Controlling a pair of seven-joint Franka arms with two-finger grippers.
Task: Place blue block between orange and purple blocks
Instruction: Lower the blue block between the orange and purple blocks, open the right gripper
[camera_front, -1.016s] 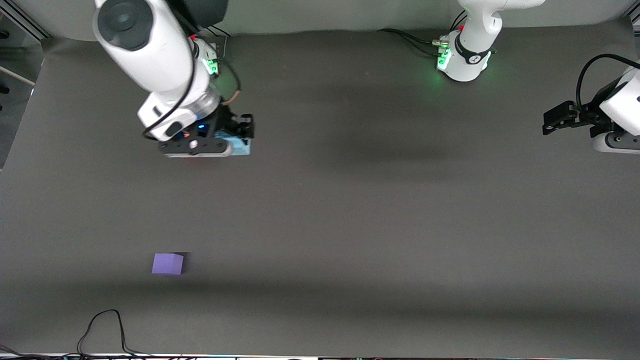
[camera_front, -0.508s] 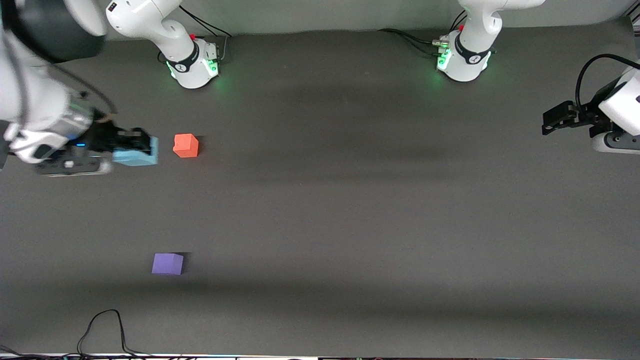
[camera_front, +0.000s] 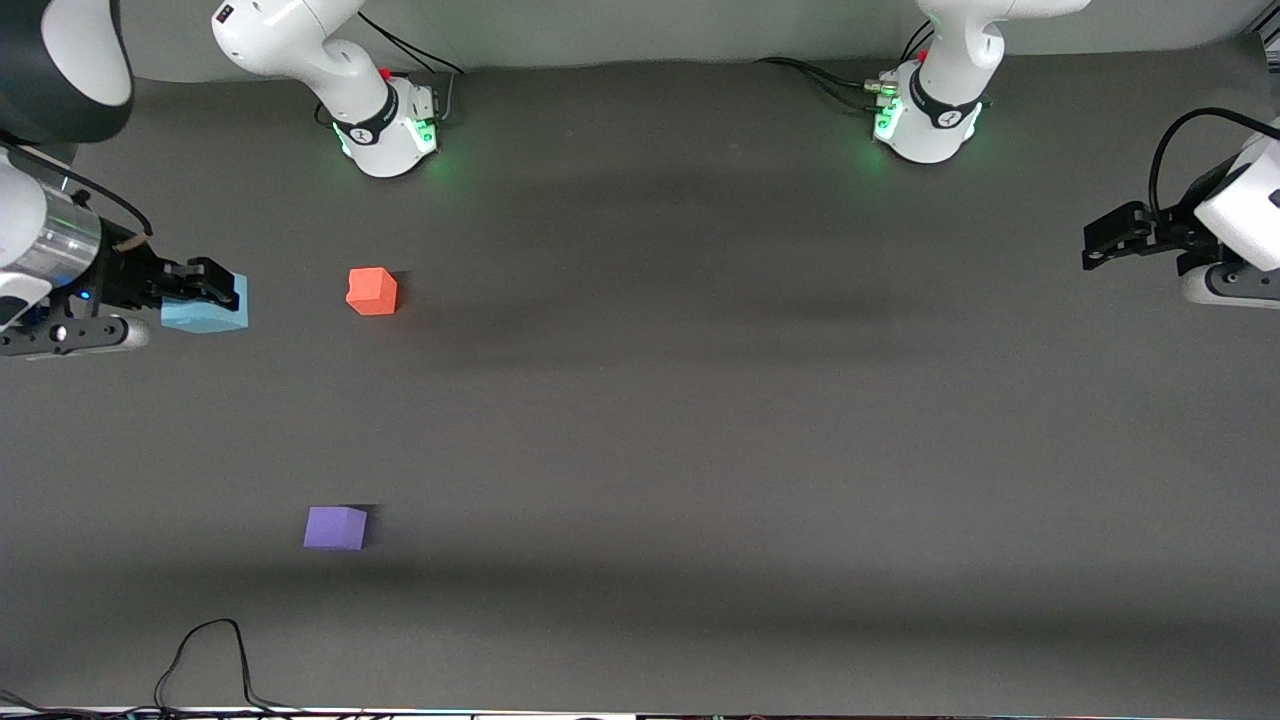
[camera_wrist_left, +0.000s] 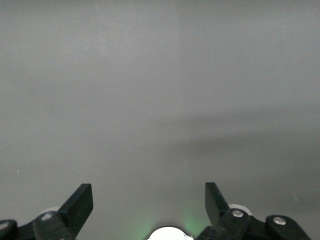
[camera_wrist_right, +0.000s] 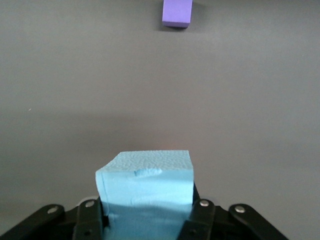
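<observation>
The right gripper (camera_front: 205, 295) pinches the blue block (camera_front: 207, 311) in the air, over the mat (camera_front: 700, 400) toward the right arm's end from the orange block (camera_front: 371, 291). The purple block (camera_front: 335, 527) sits nearer the camera than orange. The left gripper (camera_front: 1110, 240) waits at its own end, jaws spread

The blue block (camera_wrist_right: 147, 187) looks like matt foam with a finely pebbled, grainy face and one small dent. The orange block (camera_front: 371, 291) and purple block (camera_front: 335, 527) appear equally matt. The table (camera_front: 700, 420) wears a dull, smooth dark-grey covering.
</observation>
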